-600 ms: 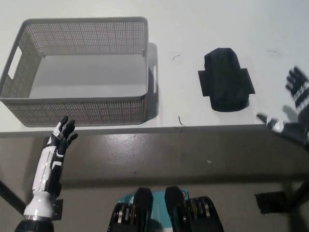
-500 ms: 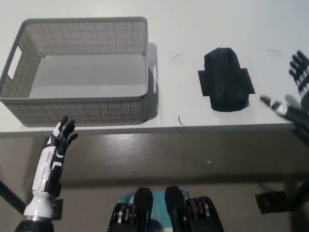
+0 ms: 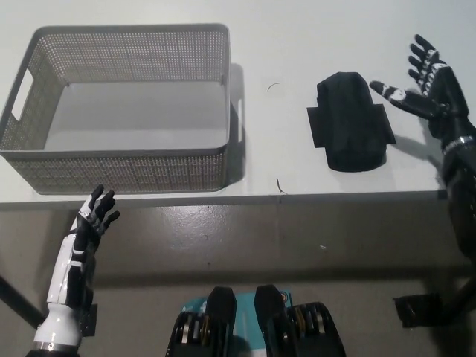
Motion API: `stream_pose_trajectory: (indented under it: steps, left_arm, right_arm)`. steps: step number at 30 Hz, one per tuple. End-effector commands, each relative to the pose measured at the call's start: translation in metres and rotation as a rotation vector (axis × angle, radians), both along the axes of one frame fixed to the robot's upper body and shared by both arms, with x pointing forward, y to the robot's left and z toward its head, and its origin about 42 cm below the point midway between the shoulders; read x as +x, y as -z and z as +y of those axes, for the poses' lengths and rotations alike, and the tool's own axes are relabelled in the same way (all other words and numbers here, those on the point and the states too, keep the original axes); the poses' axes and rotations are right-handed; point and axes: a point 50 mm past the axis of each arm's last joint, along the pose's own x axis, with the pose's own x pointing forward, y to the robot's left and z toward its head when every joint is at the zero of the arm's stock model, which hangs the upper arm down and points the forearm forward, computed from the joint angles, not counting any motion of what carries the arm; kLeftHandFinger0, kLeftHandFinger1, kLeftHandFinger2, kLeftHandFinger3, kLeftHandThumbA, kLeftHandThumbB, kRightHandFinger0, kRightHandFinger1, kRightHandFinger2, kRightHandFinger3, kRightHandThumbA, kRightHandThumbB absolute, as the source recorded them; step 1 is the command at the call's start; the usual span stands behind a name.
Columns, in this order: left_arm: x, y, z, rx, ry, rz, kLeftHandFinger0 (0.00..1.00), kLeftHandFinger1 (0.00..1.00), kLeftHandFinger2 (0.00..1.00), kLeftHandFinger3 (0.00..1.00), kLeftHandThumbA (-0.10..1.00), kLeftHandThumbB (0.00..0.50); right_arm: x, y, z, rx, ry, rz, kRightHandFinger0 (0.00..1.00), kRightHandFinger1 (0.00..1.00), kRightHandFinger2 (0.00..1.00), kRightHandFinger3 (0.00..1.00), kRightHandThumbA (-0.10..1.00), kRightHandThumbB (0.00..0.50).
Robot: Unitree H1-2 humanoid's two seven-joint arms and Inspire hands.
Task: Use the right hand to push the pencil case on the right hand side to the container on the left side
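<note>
A black fabric pencil case (image 3: 349,123) lies flat on the white surface (image 3: 297,44), right of centre, well apart from the grey perforated plastic basket (image 3: 119,108) standing on the left. The black right hand (image 3: 420,85) hovers just beside the case's upper right edge, fingers (image 3: 383,91) spread apart and holding nothing. The white left hand (image 3: 89,223) rests below the surface's front edge at lower left, its fingers loosely apart, empty.

white table (image 3: 312,22), grey floor (image 3: 223,230)
</note>
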Motion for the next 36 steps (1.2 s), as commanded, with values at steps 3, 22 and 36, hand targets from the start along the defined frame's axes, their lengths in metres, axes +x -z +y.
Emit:
stream_pose_trajectory:
  steps: [3, 22, 36]
  left_arm:
    - [-0.002, -0.013, 0.000, 0.001, 0.026, -0.085, 1.00, 1.00, 1.00, 1.00, 1.00, 0.099]
    - [0.000, -0.020, 0.004, 0.008, 0.012, -0.095, 1.00, 1.00, 1.00, 1.00, 1.00, 0.111]
    - [0.001, -0.020, 0.002, 0.001, 0.011, -0.099, 1.00, 1.00, 1.00, 1.00, 1.00, 0.126]
  right_arm:
    - [0.029, -0.039, 0.011, -0.007, 0.025, -0.020, 1.00, 1.00, 1.00, 1.00, 1.00, 0.184]
    - [0.012, 0.032, 0.059, 0.105, -0.011, 0.210, 1.00, 1.00, 1.00, 1.00, 1.00, 0.177]
    - [0.004, 0.036, 0.133, 0.184, -0.102, 0.152, 1.00, 1.00, 1.00, 1.00, 1.00, 0.164]
